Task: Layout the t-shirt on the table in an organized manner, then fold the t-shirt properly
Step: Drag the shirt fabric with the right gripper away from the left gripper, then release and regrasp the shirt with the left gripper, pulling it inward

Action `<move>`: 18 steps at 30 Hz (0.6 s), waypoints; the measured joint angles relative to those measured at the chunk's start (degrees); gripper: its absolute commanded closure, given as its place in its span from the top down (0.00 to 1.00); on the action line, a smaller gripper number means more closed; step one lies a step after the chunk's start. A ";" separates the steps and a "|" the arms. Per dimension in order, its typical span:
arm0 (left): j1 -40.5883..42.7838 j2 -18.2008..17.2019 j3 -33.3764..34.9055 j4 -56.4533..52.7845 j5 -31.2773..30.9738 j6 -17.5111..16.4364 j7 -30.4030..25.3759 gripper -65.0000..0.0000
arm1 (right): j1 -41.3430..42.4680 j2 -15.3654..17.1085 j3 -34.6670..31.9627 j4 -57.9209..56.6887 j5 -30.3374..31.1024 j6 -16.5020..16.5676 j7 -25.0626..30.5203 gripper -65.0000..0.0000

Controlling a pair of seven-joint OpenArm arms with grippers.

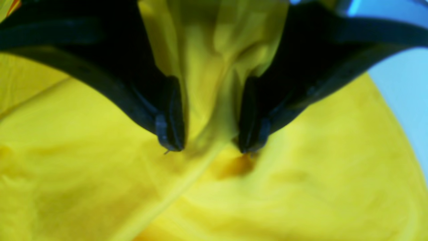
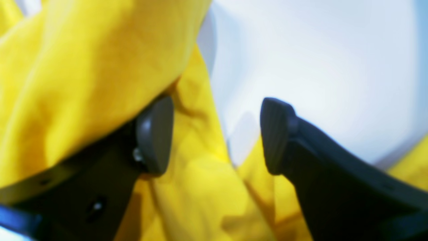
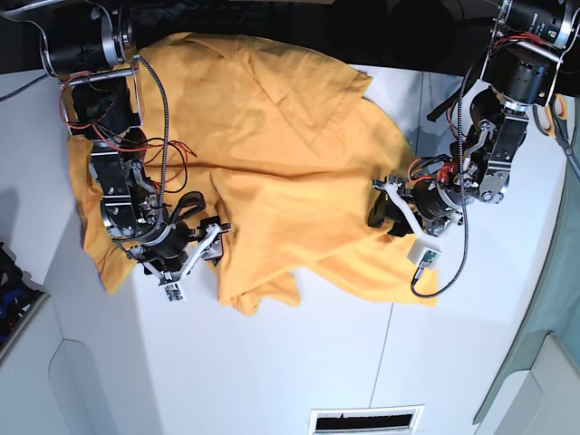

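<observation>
Clearly, both grippers are set at the t-shirt on the table

Nearest in the left wrist view, a bunched ridge of the yellow t-shirt (image 1: 214, 83) is seen running up between the jaws of the left gripper (image 1: 210, 147), not yet pinched between the two pads. In the right wrist view, the right gripper (image 2: 217, 134) is seen with its jaws parted wide; cloth is draped over one finger (image 2: 153, 134) while bare white table (image 2: 317, 67) shows in the gap, and no grip is seen. Farther off, in the base view, the t-shirt (image 3: 263, 154) is spread rumpled across the far half of the table (image 3: 299, 362), with one arm at each side edge and a vent slot (image 3: 367, 421) at the near edge
</observation>
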 measured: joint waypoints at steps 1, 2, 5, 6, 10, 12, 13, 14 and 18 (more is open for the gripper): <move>0.00 0.00 0.00 0.00 0.02 0.00 0.00 0.49 | 0.37 -0.46 0.00 -0.02 -0.96 0.02 -0.11 0.62; 0.00 0.00 0.00 0.00 0.02 0.00 0.00 0.49 | 0.61 -0.94 0.00 -0.02 -1.01 0.02 -0.04 0.62; 0.00 -0.04 0.00 0.00 0.02 0.00 0.00 0.49 | 0.98 -1.99 0.00 -0.02 -1.77 -0.02 -0.02 0.59; 0.00 -0.04 0.00 0.00 0.02 0.00 0.00 0.49 | 0.98 -2.47 0.02 -0.04 -2.60 -0.04 -0.02 0.53; 0.00 0.00 0.00 0.00 -0.02 0.00 0.00 0.49 | 0.85 -3.98 -0.02 -0.96 -2.84 0.07 -0.44 0.22; 0.00 0.00 0.00 0.00 -0.13 0.00 0.00 0.49 | 0.83 -3.96 -0.04 -1.22 -2.91 0.68 -0.46 0.04; 0.00 0.00 0.00 0.00 -0.11 0.00 0.00 0.47 | 0.83 -3.93 -0.04 -1.22 -3.56 0.66 -0.46 0.00; 0.00 0.00 0.00 0.00 -0.07 0.00 0.00 0.44 | 0.83 -3.89 -0.04 -1.27 -5.03 0.66 0.15 0.00; -0.02 -0.35 0.00 0.00 0.74 0.26 0.50 0.23 | 1.68 -3.17 -0.04 -1.31 -8.81 0.39 1.60 0.00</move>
